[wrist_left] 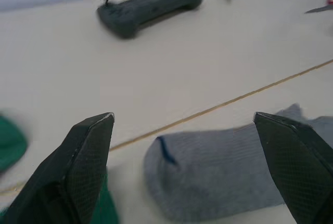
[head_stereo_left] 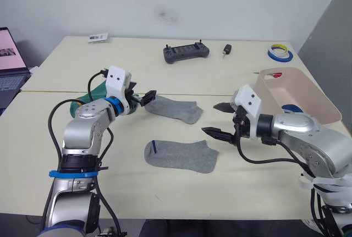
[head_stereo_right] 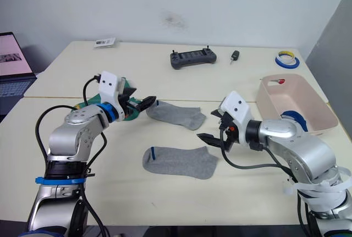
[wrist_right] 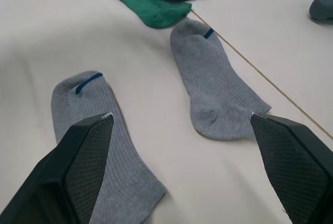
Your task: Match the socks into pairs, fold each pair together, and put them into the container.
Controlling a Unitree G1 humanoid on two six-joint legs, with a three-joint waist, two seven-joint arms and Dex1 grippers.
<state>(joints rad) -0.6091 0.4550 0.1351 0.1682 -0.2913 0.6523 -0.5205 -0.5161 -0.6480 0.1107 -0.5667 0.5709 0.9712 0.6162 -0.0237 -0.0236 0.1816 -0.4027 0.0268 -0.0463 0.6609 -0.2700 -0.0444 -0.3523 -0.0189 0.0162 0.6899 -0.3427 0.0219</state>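
Socks, grey, two of them, lie flat on the cream table [head_stereo_left: 165,193], apart from each other: the far grey sock [head_stereo_left: 175,109] sits just short of the table's seam, the near grey sock [head_stereo_left: 181,156] closer to the robot, each ribbed knit with a short blue stripe at the toe. Green socks [head_stereo_left: 96,93] lie bunched at the left, partly hidden behind the left arm; the right wrist view shows their green fabric [wrist_right: 161,7] touching or just beside the toe end of the far grey sock. A dark blue item [head_stereo_left: 292,109], too hidden to tell apart, lies inside the container [head_stereo_left: 308,91], a pale pink-beige smooth plastic tub with rounded corners and flared rim at the table's right edge. Left gripper [head_stereo_left: 144,98] hovers at the toe end of the far grey sock, its textured black fingers spread wide and holding nothing; the left wrist view shows that toe between the fingers [wrist_left: 83,167]. Right gripper [head_stereo_left: 217,119] hangs between the two grey socks' cuff ends, fingers wide apart, empty. At the table's far side are a dark handheld controller [head_stereo_left: 186,51], a small black key fob [head_stereo_left: 226,49], a roll of blue tape [head_stereo_left: 280,53] and a small card [head_stereo_left: 99,37]. A laptop [head_stereo_left: 11,66] stands open at the far left.
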